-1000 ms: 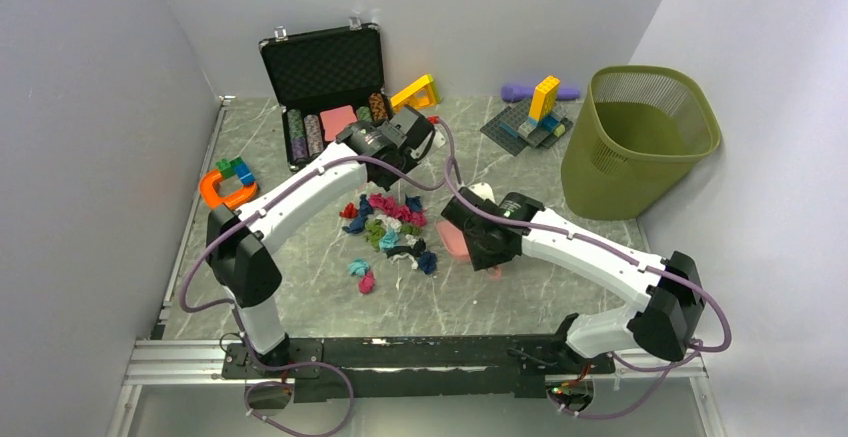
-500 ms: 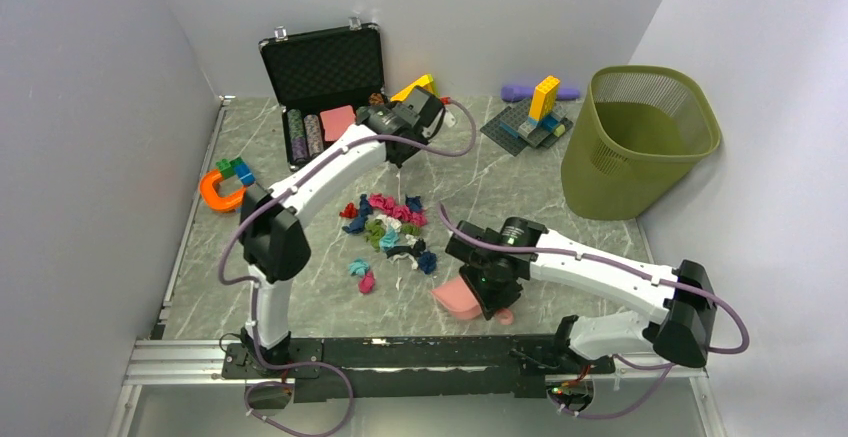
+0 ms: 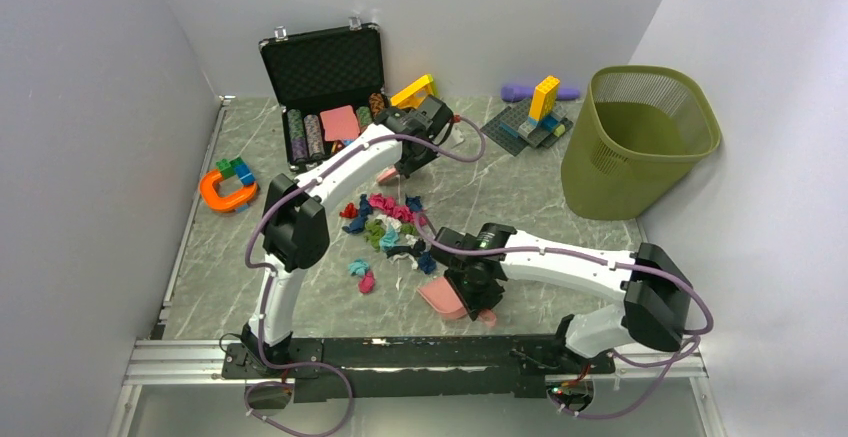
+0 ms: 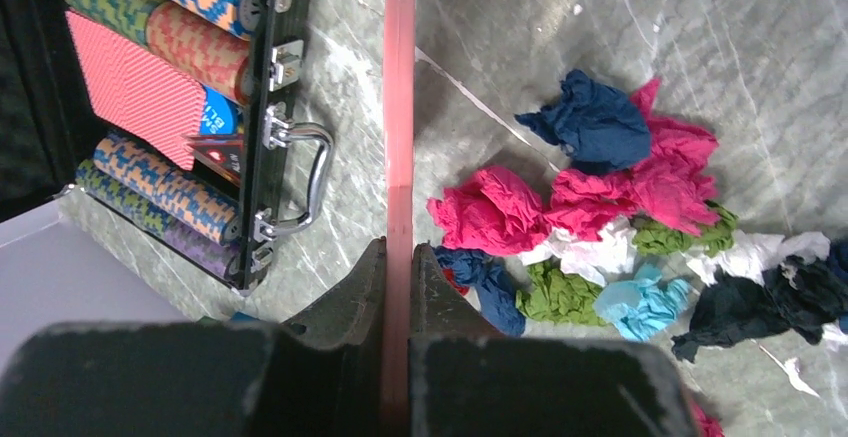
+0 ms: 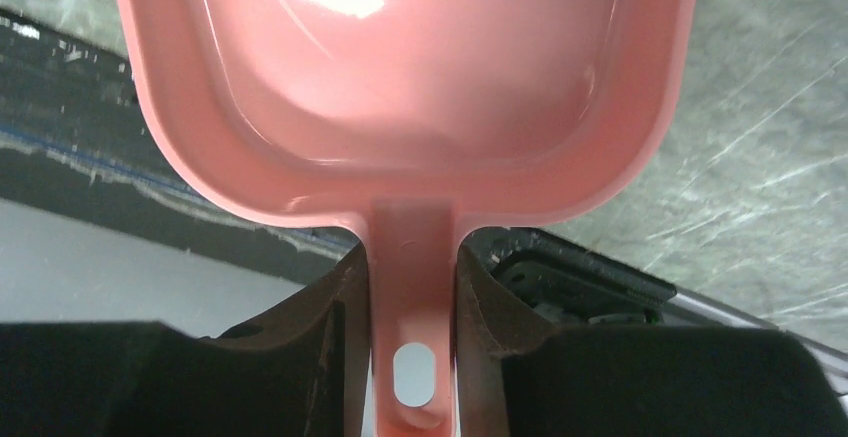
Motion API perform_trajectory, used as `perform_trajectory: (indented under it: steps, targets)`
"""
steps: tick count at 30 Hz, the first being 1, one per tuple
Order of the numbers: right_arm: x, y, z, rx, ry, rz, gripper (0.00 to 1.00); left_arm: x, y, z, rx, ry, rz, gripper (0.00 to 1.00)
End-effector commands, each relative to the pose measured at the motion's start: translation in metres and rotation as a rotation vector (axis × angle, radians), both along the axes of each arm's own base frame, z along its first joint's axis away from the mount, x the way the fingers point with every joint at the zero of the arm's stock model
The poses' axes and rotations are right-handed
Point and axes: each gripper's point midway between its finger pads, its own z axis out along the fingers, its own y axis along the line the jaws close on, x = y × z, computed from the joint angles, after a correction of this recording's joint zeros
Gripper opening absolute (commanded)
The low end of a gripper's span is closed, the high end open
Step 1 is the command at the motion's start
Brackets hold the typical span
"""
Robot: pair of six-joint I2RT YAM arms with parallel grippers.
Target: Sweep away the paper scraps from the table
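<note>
Dustpan (image 5: 400, 87) relocated: within the last second the right gripper (image 5: 413, 277), clamped on its handle, drew it from beside the paper scraps (image 3: 388, 227) back to the near edge, by the base rail (image 3: 400, 352). Left gripper (image 4: 398, 252), pinched on a thin pink blade (image 4: 398, 107), reached behind the pile, just beside the chip case (image 4: 270, 137). You now bracket the scraps, so sweep nearward. Table (image 3: 520, 187) lies open rightward up to the bin (image 3: 640, 137).

Glossy plastic dustpan (image 5: 400, 87), smooth plastic pink strip (image 4: 398, 107), crumpled matt paper scraps (image 4: 610, 172), polished marble-patterned table (image 4: 700, 37), shiny metal case handle (image 4: 320, 172)
</note>
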Motion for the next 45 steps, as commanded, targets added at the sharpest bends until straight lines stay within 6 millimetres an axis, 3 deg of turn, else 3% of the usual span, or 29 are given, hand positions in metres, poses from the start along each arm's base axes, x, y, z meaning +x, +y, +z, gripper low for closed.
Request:
perform_trajectory:
  steps: [1,8,19,26,32,37,42,45]
  targets:
    - [0.029,0.014,-0.006,0.024,-0.135,-0.003,0.00,-0.012,-0.011,0.009,-0.038,0.041,-0.039,0.00]
    - [0.059,0.031,-0.013,0.025,-0.222,0.054,0.00,-0.043,-0.040,0.015,-0.143,0.136,-0.087,0.00]
    - [0.102,0.042,-0.031,0.067,-0.276,0.036,0.00,-0.092,-0.055,0.020,-0.293,0.350,-0.015,0.00]
    - [0.125,0.049,-0.043,0.037,-0.331,0.017,0.00,-0.113,-0.064,0.039,-0.397,0.419,0.021,0.00]
    - [0.134,0.052,-0.041,0.064,-0.396,-0.006,0.00,-0.110,-0.059,0.068,-0.465,0.357,0.038,0.00]
    - [0.127,0.051,-0.037,0.100,-0.430,0.014,0.00,-0.096,-0.059,0.087,-0.576,0.320,0.099,0.00]
    - [0.122,0.054,-0.024,0.174,-0.464,0.013,0.00,-0.090,-0.061,0.111,-0.730,0.312,0.103,0.00]
    - [0.123,0.054,-0.013,0.210,-0.493,-0.005,0.00,-0.080,-0.051,0.132,-0.807,0.258,0.131,0.00]
